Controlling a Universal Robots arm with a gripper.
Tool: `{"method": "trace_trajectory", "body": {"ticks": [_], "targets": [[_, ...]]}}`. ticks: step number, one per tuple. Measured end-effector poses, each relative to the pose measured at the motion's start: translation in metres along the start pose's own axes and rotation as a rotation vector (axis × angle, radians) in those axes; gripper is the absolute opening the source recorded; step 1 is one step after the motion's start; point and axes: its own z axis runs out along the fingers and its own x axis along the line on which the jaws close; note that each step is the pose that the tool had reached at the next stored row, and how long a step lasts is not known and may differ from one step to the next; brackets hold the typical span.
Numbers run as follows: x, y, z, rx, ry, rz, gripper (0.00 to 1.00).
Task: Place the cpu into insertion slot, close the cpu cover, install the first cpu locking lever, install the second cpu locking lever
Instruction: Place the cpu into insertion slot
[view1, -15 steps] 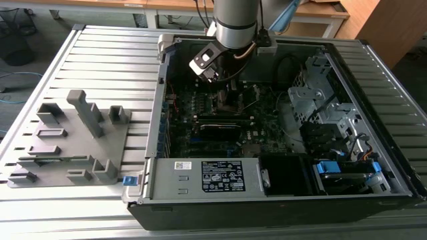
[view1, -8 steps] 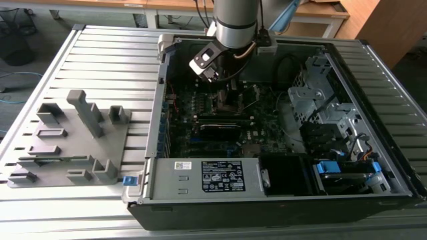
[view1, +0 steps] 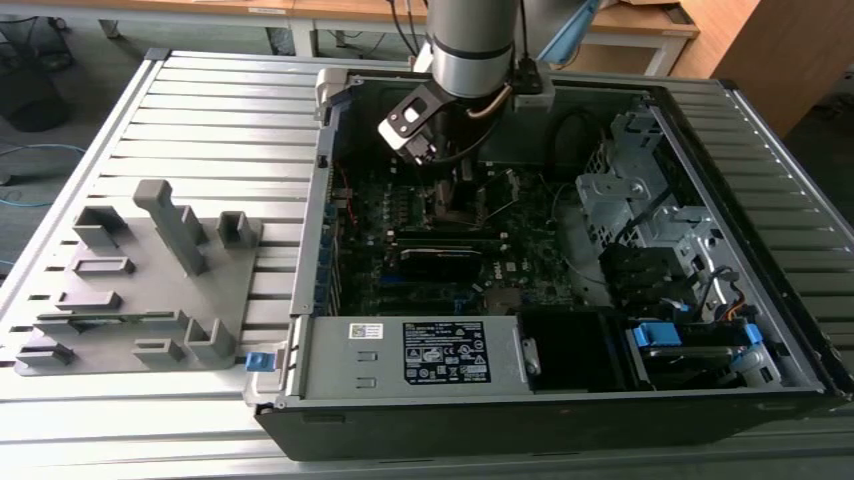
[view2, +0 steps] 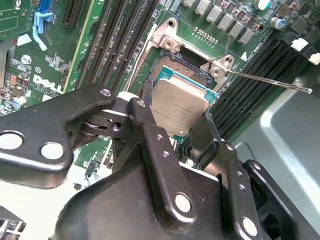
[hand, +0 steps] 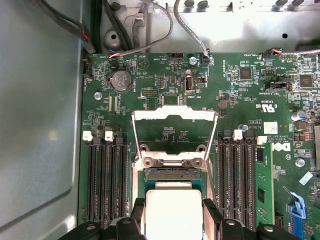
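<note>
One cpu (view2: 181, 105) is clamped between the gripper's (view2: 175, 131) two fingers (view2: 145, 130). They pinch opposite edges, a hold that likely leaves its underside free, just above the one insertion slot (view2: 169, 65) and partly overlapping it. The single cpu cover (hand: 174, 114) stands swung open, so the socket is clear to receive it, and one thin locking lever (view2: 265, 82) juts aside, unlatched
</note>
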Motion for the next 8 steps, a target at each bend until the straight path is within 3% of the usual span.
{"method": "trace_trajectory", "body": {"ticks": [8], "targets": [[-0.0006, -0.0002, 0.0032, -0.0003, -0.001, 0.014, 0.54]]}}
